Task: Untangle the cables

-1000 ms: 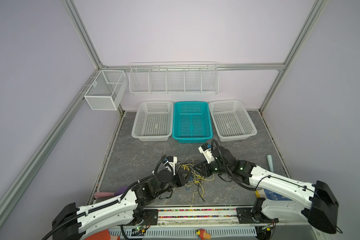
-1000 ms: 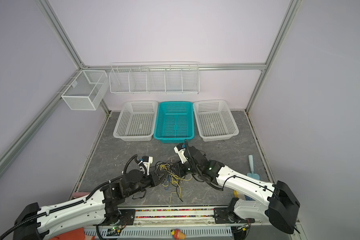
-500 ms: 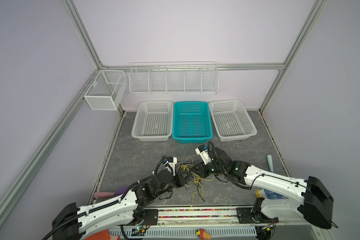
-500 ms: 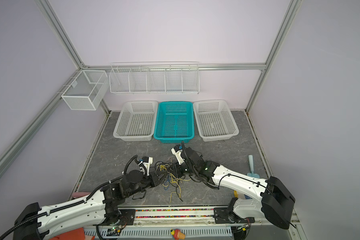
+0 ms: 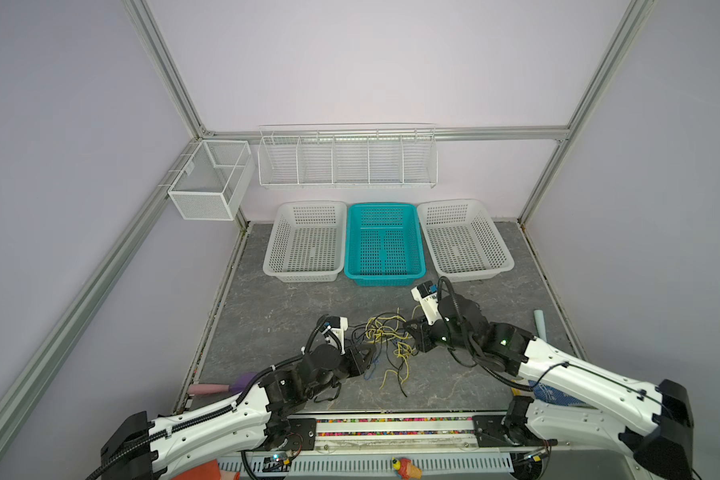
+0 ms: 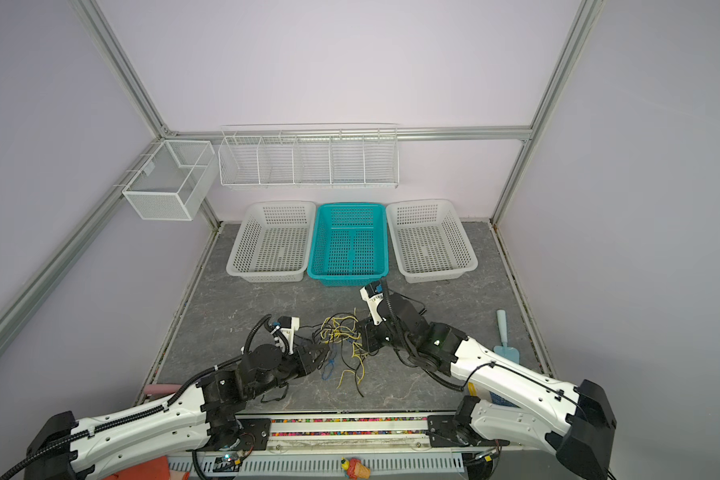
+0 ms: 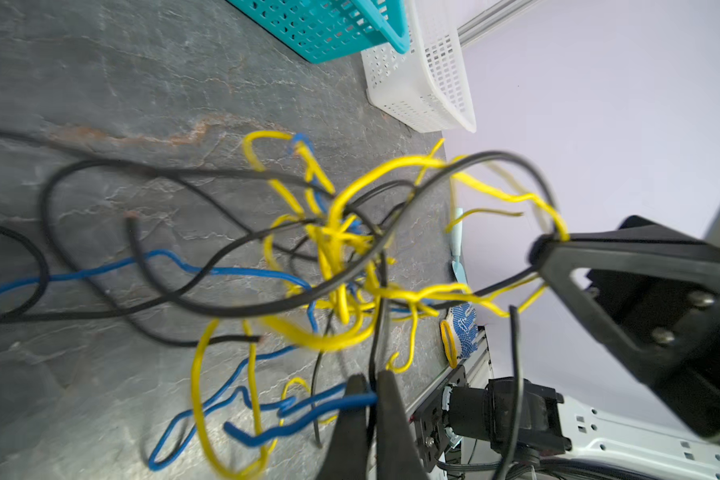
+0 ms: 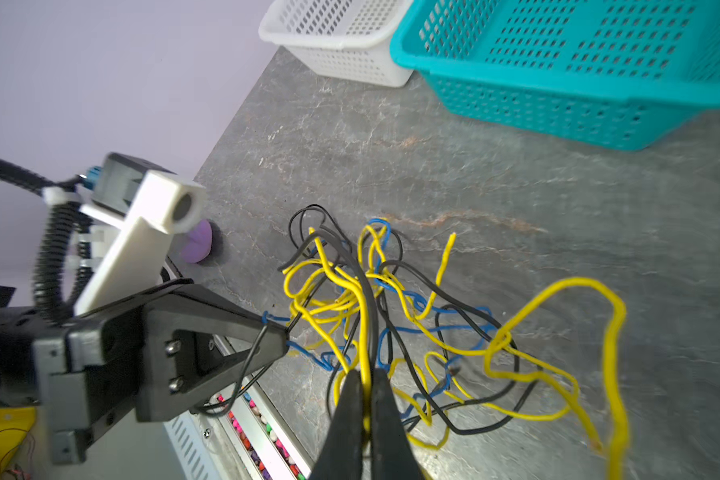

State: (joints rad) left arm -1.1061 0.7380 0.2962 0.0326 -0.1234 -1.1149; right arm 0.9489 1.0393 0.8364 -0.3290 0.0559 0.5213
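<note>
My left gripper (image 7: 368, 380) is closed on a blue strand (image 7: 329, 405) at the near side of the cables (image 5: 385, 336). My right gripper (image 8: 364, 376), a little open one moment ago, has now shut on a yellow strand (image 8: 363, 330) across the heap, which lies mid-table before the teal basket (image 5: 384, 279). I judge that both sides are gripped, so pulling apart can begin.

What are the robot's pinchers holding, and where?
The left gripper pinches a blue cable and the right gripper a yellow cable, each on a strand just outside the knot.
</note>
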